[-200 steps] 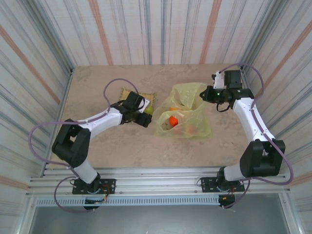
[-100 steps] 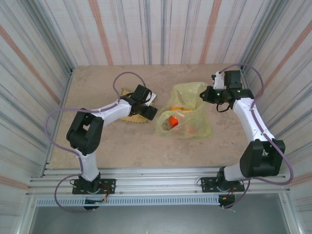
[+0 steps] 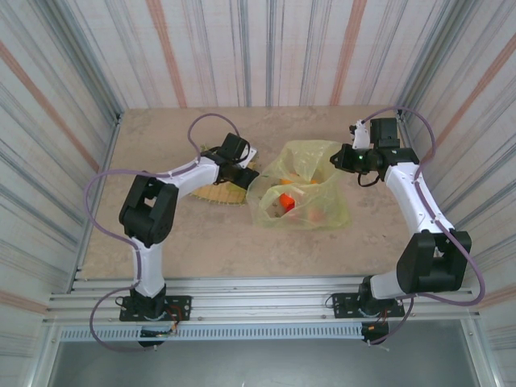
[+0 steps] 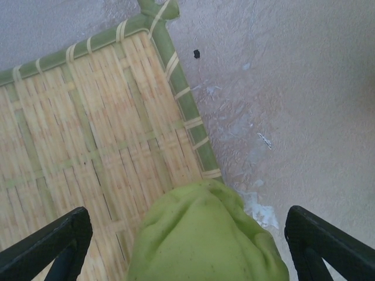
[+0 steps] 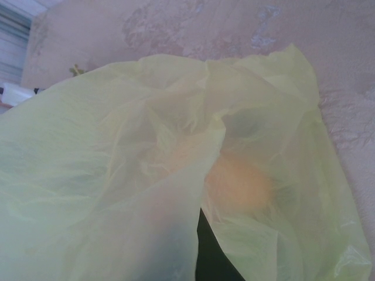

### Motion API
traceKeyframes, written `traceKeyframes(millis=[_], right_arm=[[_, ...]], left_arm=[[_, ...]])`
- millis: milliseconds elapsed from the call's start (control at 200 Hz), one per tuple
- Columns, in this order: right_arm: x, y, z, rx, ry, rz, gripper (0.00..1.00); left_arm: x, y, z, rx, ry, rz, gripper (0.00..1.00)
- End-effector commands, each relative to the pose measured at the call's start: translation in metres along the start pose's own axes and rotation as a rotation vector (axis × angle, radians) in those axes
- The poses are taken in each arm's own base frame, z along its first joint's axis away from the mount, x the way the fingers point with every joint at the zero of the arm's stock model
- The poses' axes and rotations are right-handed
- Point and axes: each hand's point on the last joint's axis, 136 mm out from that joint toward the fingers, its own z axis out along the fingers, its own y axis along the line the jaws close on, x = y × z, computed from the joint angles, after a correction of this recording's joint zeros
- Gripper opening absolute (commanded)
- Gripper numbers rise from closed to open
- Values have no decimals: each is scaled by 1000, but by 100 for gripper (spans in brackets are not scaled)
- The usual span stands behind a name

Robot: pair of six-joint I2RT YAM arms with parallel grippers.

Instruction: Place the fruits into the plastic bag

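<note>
Yellow-green plastic bag (image 3: 324, 184) near table (image 3: 201, 234) centre, pinched at its 2 o'clock rim by right gripper (image 3: 345, 158), with red and orange fruits (image 3: 285, 198) inside. At bag's 9 o'clock, left gripper (image 4: 187, 213) clenched on green fruit (image 4: 205, 240) above woven mat's (image 4: 88, 129) 3 o'clock edge.

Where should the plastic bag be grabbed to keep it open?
Probably pinch the plastic bag's loose upper rim from the right: the film is thin there, and the left end effector holds a green fruit at its left side.
</note>
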Motion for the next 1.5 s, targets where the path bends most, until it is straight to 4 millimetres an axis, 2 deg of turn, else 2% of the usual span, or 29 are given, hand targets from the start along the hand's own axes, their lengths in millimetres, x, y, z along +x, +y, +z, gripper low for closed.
traceKeyframes(millis=[0, 220, 361, 521, 661, 972, 1233, 1498], right_arm=[[4, 1, -7, 3, -5, -17, 0], [4, 1, -7, 2, -6, -19, 0], [4, 1, -7, 2, -7, -18, 0], [4, 1, -7, 1, -7, -18, 0], [5, 1, -7, 1, -6, -18, 0], [5, 1, -6, -3, -3, -16, 0], [4, 2, -5, -11, -4, -14, 0], [3, 5, -5, -14, -4, -19, 0]], left_arm=[[1, 3, 0, 11, 21, 0, 88], [8, 18, -4, 8, 34, -72, 76], [8, 30, -14, 2, 2, -125, 66], [15, 52, -25, -23, -20, -224, 63], [21, 58, -27, -25, -8, -241, 69], [32, 48, -34, 1, 18, -201, 85], [45, 45, -32, -51, 70, -143, 89], [53, 48, -29, -95, 110, -124, 87]])
